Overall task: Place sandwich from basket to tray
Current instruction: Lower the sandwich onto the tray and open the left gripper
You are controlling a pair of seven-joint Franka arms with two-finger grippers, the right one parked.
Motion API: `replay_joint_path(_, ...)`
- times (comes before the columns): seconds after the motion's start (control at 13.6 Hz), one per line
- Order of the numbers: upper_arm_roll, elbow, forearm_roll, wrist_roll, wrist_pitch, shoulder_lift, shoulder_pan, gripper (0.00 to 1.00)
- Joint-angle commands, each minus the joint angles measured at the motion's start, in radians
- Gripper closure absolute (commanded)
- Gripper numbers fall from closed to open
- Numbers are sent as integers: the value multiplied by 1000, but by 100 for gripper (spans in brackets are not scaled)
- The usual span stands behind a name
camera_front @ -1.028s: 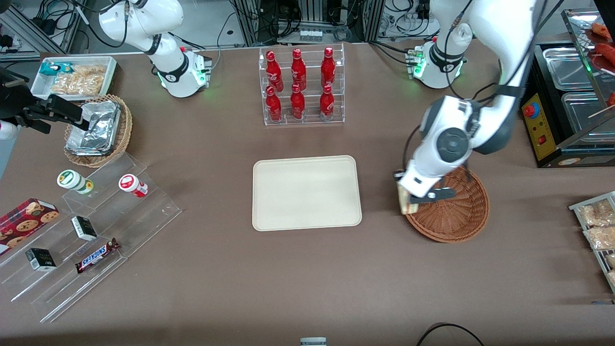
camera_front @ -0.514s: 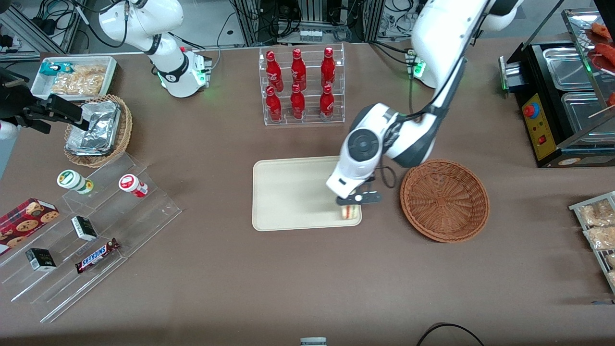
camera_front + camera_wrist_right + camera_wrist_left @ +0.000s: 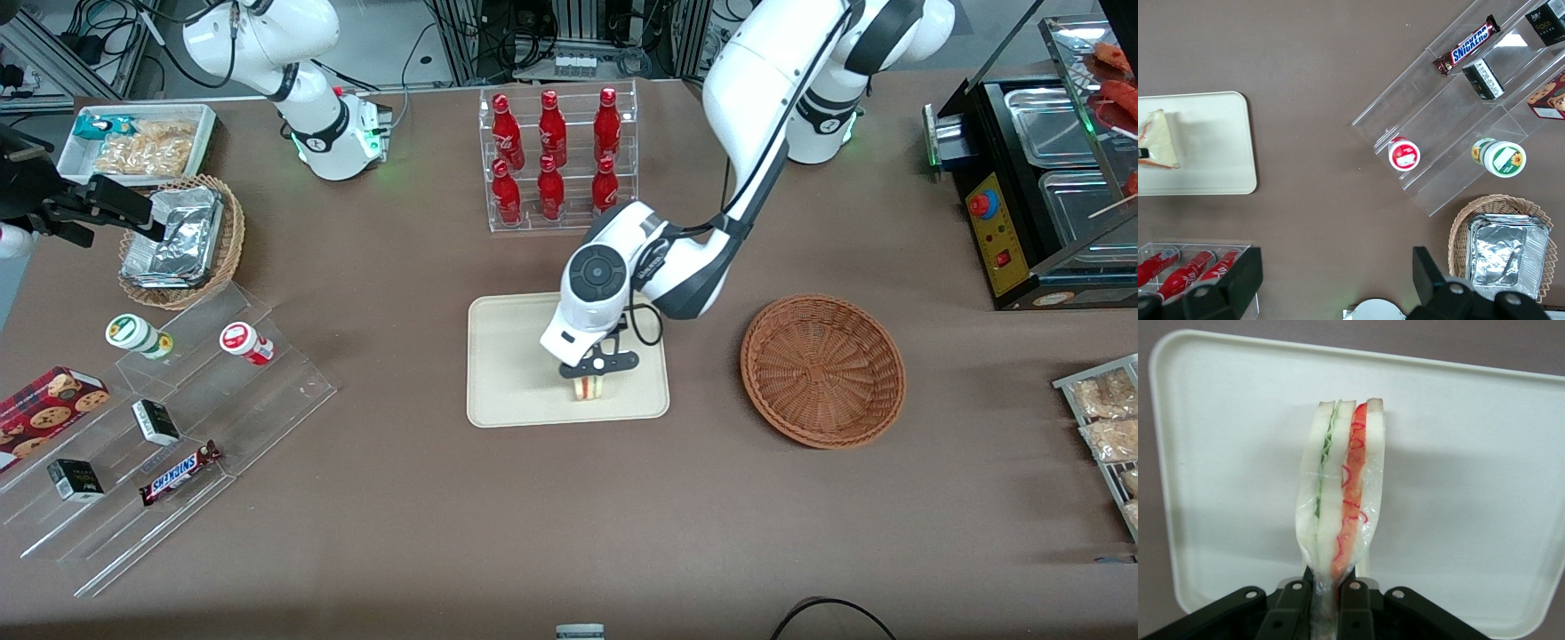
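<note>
Cream plastic fills most of what you see from the left wrist camera: that is the tray [image 3: 1485, 487], and your gripper [image 3: 1328, 600] hangs above it with its two dark fingers [image 3: 1355, 603] pinched shut on one corner of the sandwich [image 3: 1341, 493]. You can see the wedge edge-on there, wrapped in clear film, with white bread slices, a green layer and a red-orange layer running side by side.

From the front, your gripper [image 3: 597, 364] is over the tray [image 3: 507, 356], above the part of it nearest the front camera and a little toward the working arm's end. The sandwich [image 3: 589, 388] hangs below the fingers, close above the tray surface near its front rim; you cannot tell from these views whether it already touches the tray. The right wrist camera shows the pale triangle of the sandwich [image 3: 1158, 140] over the tray [image 3: 1218, 153] as well.

Your round brown wicker basket [image 3: 823, 370] sits on the brown table [image 3: 533, 516] beside the tray, toward the working arm's end, apart from it and with nothing in it. A clear rack of red bottles [image 3: 556, 160] stands farther from the front camera than the tray.
</note>
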Motion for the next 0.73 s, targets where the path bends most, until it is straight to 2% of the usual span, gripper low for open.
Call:
replay_joint_path(0.0, -26, 116, -27, -21, -56, 71, -1, 96)
replay_joint_path(0.29, -43, 148, -28, -34, -79, 109, -3, 93)
replay_joint_path(0.37, -43, 148, -28, -33, -79, 109, -3, 80)
replay_joint_path(0.44, -43, 145, -34, -48, -79, 103, -1, 20)
replay_joint_path(0.51, -43, 140, -43, -92, -79, 94, -3, 0)
replay_joint_path(0.66, -42, 148, -40, -114, -88, 71, -1, 0)
